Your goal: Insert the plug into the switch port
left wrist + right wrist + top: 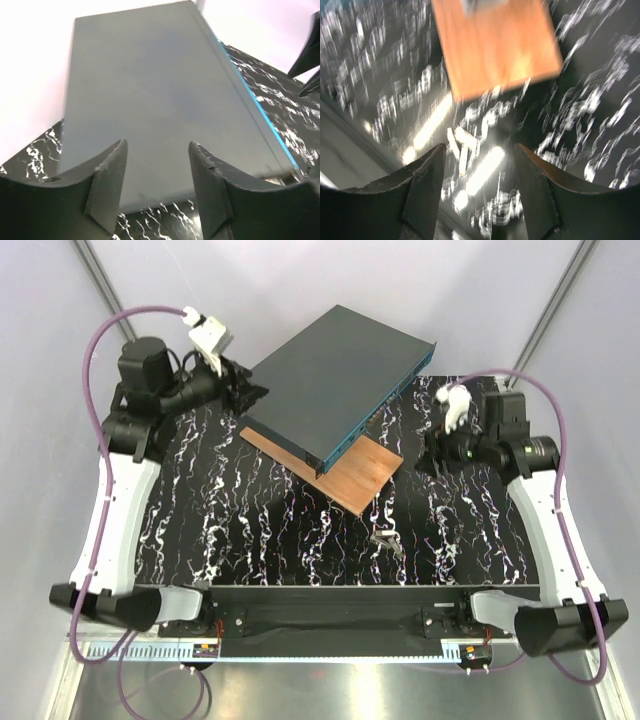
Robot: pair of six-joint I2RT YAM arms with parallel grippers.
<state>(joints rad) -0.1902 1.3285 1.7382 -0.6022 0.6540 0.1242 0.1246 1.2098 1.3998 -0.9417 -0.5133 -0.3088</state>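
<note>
The top view is bright and evenly lit by diffuse light off pale walls. The switch throws only a soft shadow onto the wooden board, and all is in focus. In the left wrist view the backdrop at upper left and upper right burns out to white. The switch's top looks washed pale grey, and the left gripper sits dark and slightly soft at the bottom. The right wrist view is heavily motion-blurred: the board smears at the top and the white veins of the table streak. Long glare patches glow at lower centre, and the right gripper looks fairly crisp.
</note>
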